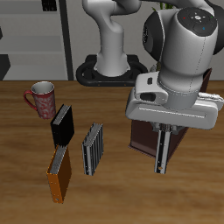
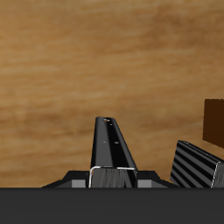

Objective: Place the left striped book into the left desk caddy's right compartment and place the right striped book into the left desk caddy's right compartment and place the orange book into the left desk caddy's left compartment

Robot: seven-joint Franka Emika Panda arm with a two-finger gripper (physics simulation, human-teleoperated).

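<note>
Claw clamped on one striped book, short of the caddy.

Nearest the worktop's front edge lies the thin orange book with grey page edges (image 1: 59, 175), on the brown wooden worktop (image 1: 192, 197). Just behind and beside it is the right striped book (image 1: 92, 147), black and light-grey lengthwise, also on the wood. The left striped book (image 1: 162, 150) hangs on end, pinched between the fingers of the claw (image 1: 162, 129). In the wrist view its dark edge (image 2: 114, 149) runs out from the claw (image 2: 114, 178) over bare wood, with its twin (image 2: 197, 166) close by. A plain black book (image 1: 63, 125) stands behind the orange one. The dark maroon-brown left desk caddy (image 1: 141, 136) sits right behind the held book. Its wells are hidden by the robot's hand, so I cannot tell what they contain. Farthest back is a red patterned mug (image 1: 40, 96).
</note>
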